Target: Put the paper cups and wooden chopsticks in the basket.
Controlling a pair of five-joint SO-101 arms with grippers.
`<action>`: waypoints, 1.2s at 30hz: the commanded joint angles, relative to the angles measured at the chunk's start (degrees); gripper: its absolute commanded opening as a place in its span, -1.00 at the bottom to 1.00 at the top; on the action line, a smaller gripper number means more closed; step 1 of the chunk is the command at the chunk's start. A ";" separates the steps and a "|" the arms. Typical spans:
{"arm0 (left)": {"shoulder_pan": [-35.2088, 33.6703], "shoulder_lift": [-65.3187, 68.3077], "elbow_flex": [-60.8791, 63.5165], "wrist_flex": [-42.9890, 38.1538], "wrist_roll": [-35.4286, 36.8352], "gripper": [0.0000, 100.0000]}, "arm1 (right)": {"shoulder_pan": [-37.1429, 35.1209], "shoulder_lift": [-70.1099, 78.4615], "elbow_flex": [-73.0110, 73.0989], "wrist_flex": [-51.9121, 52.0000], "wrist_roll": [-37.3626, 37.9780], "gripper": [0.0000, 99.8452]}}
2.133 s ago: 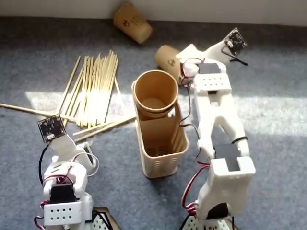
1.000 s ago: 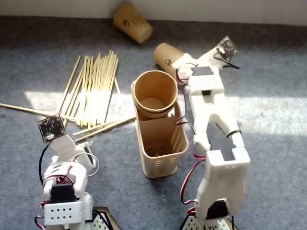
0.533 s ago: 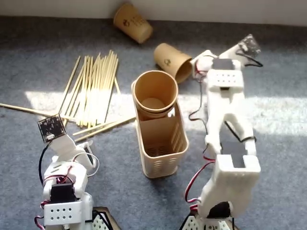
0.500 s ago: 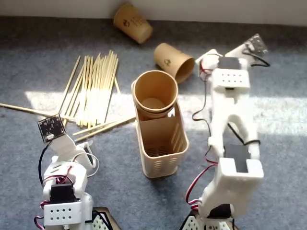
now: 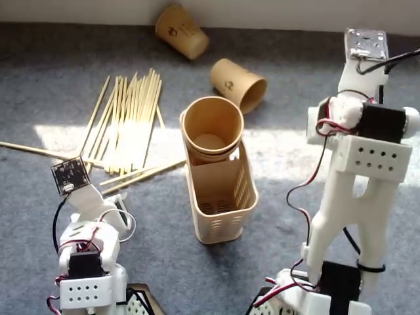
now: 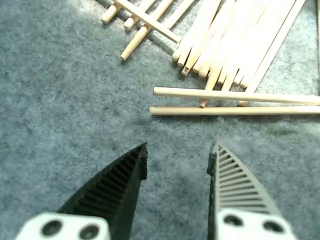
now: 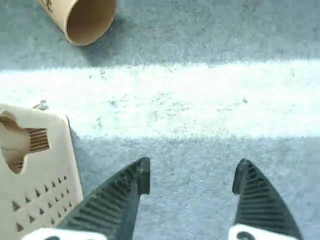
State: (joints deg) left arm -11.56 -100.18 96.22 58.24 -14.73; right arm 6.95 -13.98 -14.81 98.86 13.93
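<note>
A cream slatted basket [image 5: 223, 213] stands mid-carpet with nested paper cups [image 5: 211, 125] upright in its far end. One paper cup [image 5: 238, 84] lies on its side just beyond the basket, and another cup [image 5: 182, 31] lies near the wall. Wooden chopsticks [image 5: 128, 118] are spread out left of the basket. My right gripper [image 7: 194, 172] is open and empty, raised over bare carpet, with the lying cup [image 7: 82, 15] and the basket's corner [image 7: 35, 165] ahead of it. My left gripper [image 6: 177, 152] is open just short of the chopsticks [image 6: 235, 102].
The wall runs along the far edge of the grey carpet. A bright sunlit band [image 5: 295, 154] crosses the floor. The left arm [image 5: 85, 262] sits low at the front left; the right arm [image 5: 357, 170] stands tall at the right.
The right arm has pulled back from the lying cup and risen to the right with nothing in its gripper. The cup stayed on the carpet. The left arm is still.
</note>
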 commanded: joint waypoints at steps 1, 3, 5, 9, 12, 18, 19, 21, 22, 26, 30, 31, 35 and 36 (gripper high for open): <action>0.84 -0.04 1.01 0.18 0.09 -0.57 | 4.70 -4.44 4.26 1.45 20.66 -0.47; 0.84 -0.04 1.01 0.18 0.09 -0.57 | 6.64 -6.02 8.13 1.89 23.56 -0.47; 0.66 -0.04 1.01 0.18 0.09 -0.57 | 9.10 -9.27 13.93 1.54 20.22 -0.47; 0.66 -0.57 1.01 -0.09 0.09 -0.57 | 9.27 -23.08 29.23 -5.05 10.11 -0.55; 1.01 -0.57 1.01 -0.18 0.09 -0.57 | 7.34 -38.55 46.20 -15.52 4.92 -0.71; 1.80 -0.57 1.01 0.09 0.26 -0.57 | 2.15 -70.29 80.57 -26.68 1.85 -0.73; 1.80 -0.57 1.01 0.09 0.26 -0.57 | 2.15 -74.77 84.26 -27.30 1.85 -0.73; 1.63 -0.57 1.01 0.09 0.26 -0.57 | 2.15 -83.12 90.86 -28.62 1.85 -0.73; 1.63 -0.57 1.01 0.00 0.26 -0.57 | 2.15 -86.73 93.67 -29.32 1.85 -0.73; 1.63 -0.57 1.01 0.09 0.26 -0.57 | 2.51 -91.03 103.16 -34.77 1.85 -0.73; 1.63 -0.57 1.01 0.18 0.26 -0.57 | 2.51 -89.10 112.04 -44.62 1.93 -0.73; 1.54 -0.57 1.01 0.18 0.26 -0.57 | 2.51 -89.54 114.68 -46.81 2.11 -0.73; 1.54 -0.57 1.01 -0.09 0.18 -0.57 | 5.23 -90.95 118.81 -48.22 2.20 -0.73; 1.54 -0.57 1.01 -0.09 0.18 -0.57 | 6.73 -90.95 118.46 -48.04 2.20 -0.73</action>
State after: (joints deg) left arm -10.51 -100.18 96.22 58.24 -14.73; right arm 10.20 -103.82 95.16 52.97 16.04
